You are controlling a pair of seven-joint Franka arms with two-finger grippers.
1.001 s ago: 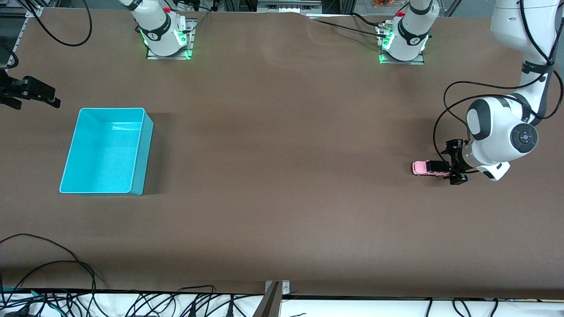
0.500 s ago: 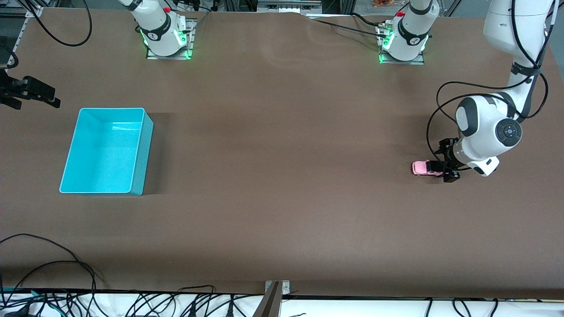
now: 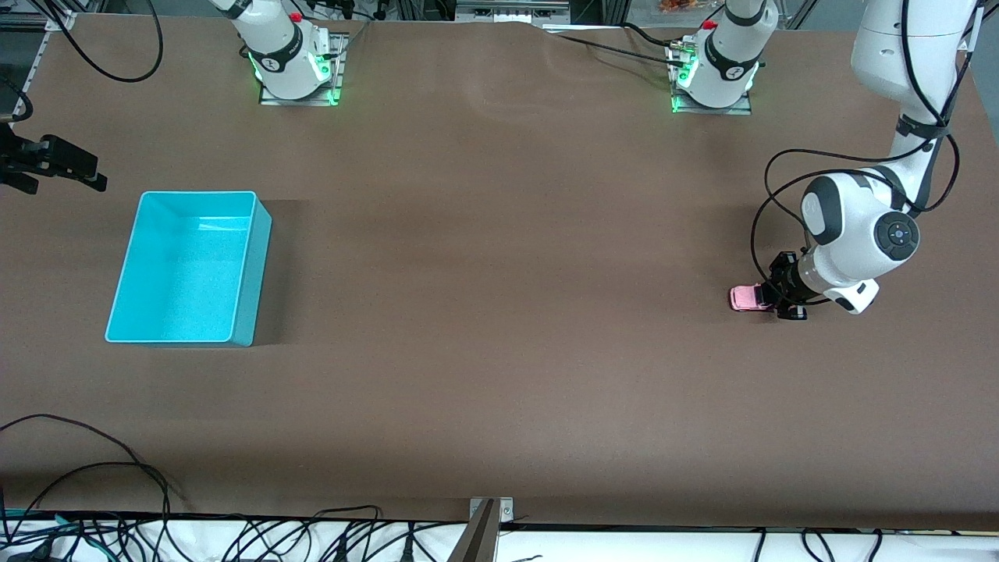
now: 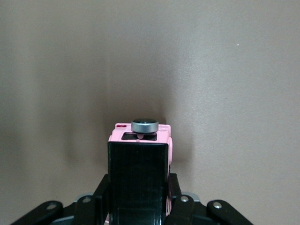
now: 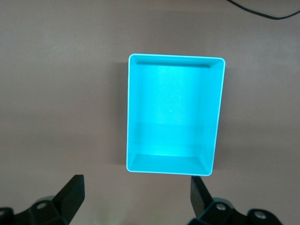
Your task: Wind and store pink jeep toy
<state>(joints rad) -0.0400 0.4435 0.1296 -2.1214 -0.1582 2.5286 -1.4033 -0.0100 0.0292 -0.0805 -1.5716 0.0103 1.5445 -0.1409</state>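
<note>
pink jeep toy [image 4: 140, 140] rear hidden by left hand [image 4: 138, 199]

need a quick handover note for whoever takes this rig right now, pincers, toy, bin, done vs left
Left pincer: shut on the pink jeep toy, which sits on the table at the left arm's end; the fingers clamp its sides.
Right pincer: open, holding nothing, waiting above the turquoise bin at the right arm's end.
Bin: nothing in it.
Done: toy grasped.
Left: wind the toy, carry it across to the bin, release it inside.
</note>
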